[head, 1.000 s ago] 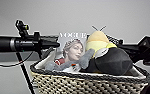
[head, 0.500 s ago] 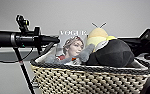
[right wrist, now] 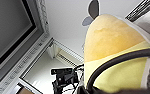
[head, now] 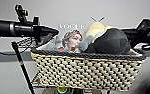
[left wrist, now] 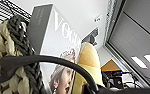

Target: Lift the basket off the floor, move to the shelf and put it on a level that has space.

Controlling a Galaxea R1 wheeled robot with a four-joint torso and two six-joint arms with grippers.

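Showing cream woven basket (head: 87,72), dark braided rim, raised between both arms, claw grips unclear

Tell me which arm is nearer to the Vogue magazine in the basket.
Left. The left arm reaches in at the basket's left end, close beside the Vogue magazine. The right arm is at the far end, beyond the yellow plush and dark plush.
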